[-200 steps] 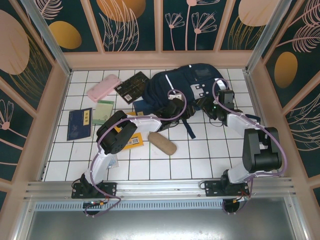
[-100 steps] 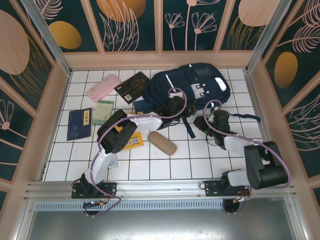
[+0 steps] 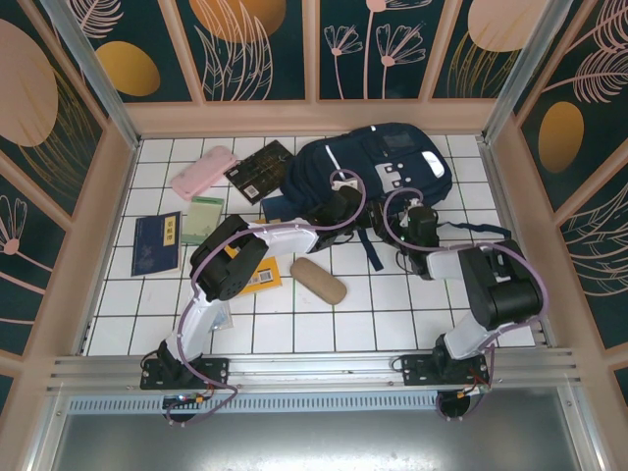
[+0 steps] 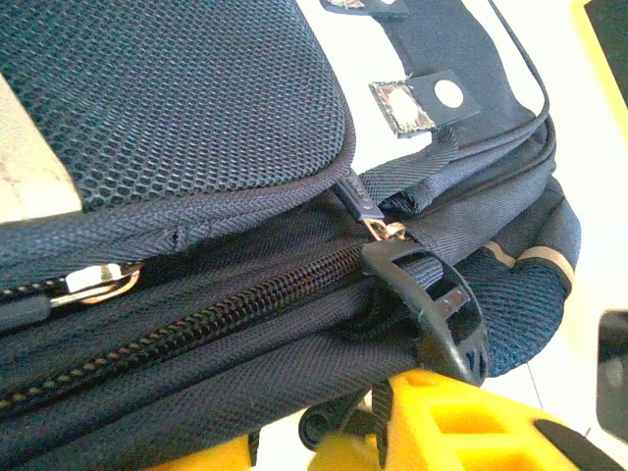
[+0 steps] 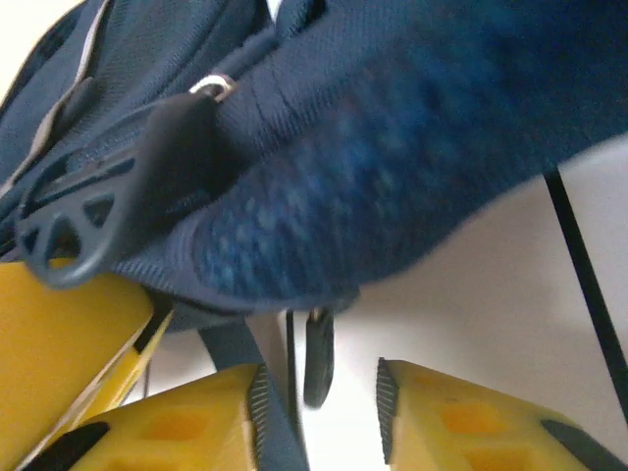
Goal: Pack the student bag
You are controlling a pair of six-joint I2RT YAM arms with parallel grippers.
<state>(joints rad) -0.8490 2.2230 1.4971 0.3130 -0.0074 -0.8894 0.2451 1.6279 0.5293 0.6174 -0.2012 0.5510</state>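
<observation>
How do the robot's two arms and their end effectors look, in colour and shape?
Left arm and right arm: white links, bulky black joints, a purple cable along each. End effector fingers: yellow, blocky, ribbed inner faces.

The jaws are part open at the student bag point(image 4: 196, 98) just below its zipper point(image 4: 226, 314).

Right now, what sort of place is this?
Likely a staged robot test cell: white tiled table walled by floral printed panels, an aluminium rail at its near edge, the student bag among scattered books.
</observation>
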